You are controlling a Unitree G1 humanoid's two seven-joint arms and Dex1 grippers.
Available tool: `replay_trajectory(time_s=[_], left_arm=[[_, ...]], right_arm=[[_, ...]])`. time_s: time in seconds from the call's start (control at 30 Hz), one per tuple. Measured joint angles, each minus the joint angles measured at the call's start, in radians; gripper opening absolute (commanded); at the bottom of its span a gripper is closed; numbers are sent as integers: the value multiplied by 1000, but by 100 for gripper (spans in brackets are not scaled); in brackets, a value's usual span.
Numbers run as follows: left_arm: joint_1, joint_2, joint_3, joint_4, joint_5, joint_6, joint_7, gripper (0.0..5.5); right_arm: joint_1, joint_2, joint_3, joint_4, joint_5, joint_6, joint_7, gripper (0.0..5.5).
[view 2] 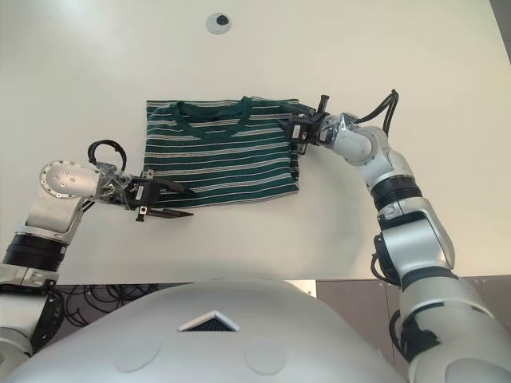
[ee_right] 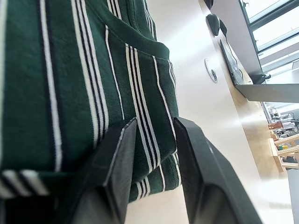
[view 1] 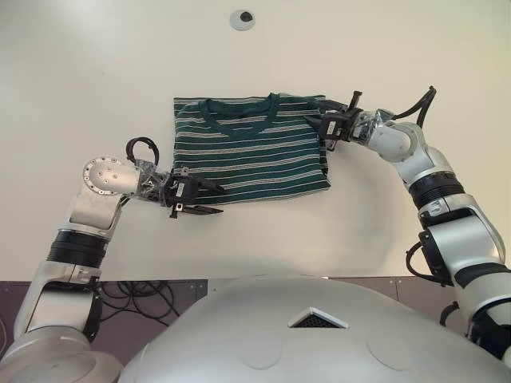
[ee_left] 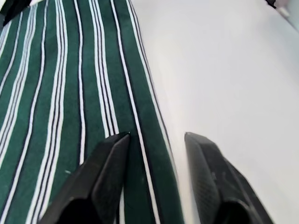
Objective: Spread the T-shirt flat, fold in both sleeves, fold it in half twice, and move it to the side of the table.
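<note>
Left gripper (view 1: 223, 200) was partly open, holding nothing; it sat at the near-left corner of the T-shirt (view 1: 247, 159), one finger over the stripes and the other over bare table (view 1: 96, 96), with the hem running between them; right gripper (view 1: 326, 132) was at the far-right shoulder corner, fingers also apart, bunched cloth in the gap, no visible clamp. T-shirt lay centre-table as a neat rectangle, collar on the far edge, sleeves apparently tucked in; a round grommet (view 1: 242, 20) sat well beyond it on the far side.

Risks, my read: the grippers were on diagonal corners, so an uneven pull would twist the rectangle instead of folding it; left could close on only the top layer, or on nothing if the hem slipped out, since it barely overlapped the edge; right's cloth was bunched, so lifting there could drag the tucked sleeve back out; table looked slick, so a low sideways drag would slide the whole shirt and skew the fold line; fix = seat both pinches deeper before lifting.
</note>
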Motion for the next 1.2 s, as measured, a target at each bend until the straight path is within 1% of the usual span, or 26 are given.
replay_trajectory(time_s=[0.13,0.27,0.37,0.4,0.6,0.67,0.7,0.77,0.83,0.87,0.9,0.97,1.0,1.07,1.13,1.2], left_arm=[[-67,11,-19,36,94,-98,134,212],[-165,14,-57,128,293,-252,402,212],[-270,15,-120,230,513,-356,669,212],[-295,15,-137,250,569,-370,732,212],[-485,56,-320,356,1046,-378,1222,212],[-544,71,-406,399,1229,-368,1428,212],[-575,79,-462,435,1340,-361,1570,212],[-597,81,-506,509,1429,-339,1762,212],[-621,85,-479,597,1397,-340,1899,212],[-627,86,-461,608,1375,-354,1924,212],[-631,88,-431,615,1317,-393,1946,212],[-614,102,-353,620,1117,-553,1936,212],[-599,114,-331,621,1018,-626,1902,212],[-529,126,-320,613,778,-769,1789,212],[-430,172,-360,573,539,-855,1638,248],[-323,259,-428,515,305,-887,1428,278]], right_arm=[[60,-44,5,-108,81,-2,112,145],[193,-135,22,-349,237,66,306,145],[309,-160,51,-539,358,150,420,145],[330,-172,60,-576,378,165,439,145],[442,-185,84,-768,476,286,544,145],[472,-185,83,-830,511,339,568,145],[488,-189,80,-872,542,376,581,145],[511,-220,52,-945,602,436,597,145],[521,-261,-33,-1008,707,510,605,145],[523,-261,-52,-1019,738,528,608,145],[531,-262,-81,-1036,784,557,620,145],[555,-279,-164,-1057,920,638,647,145],[559,-301,-196,-1061,954,664,652,145],[564,-300,-247,-1060,983,682,658,145],[577,-300,-262,-1013,911,628,645,184],[608,-302,-264,-920,786,548,633,217]])
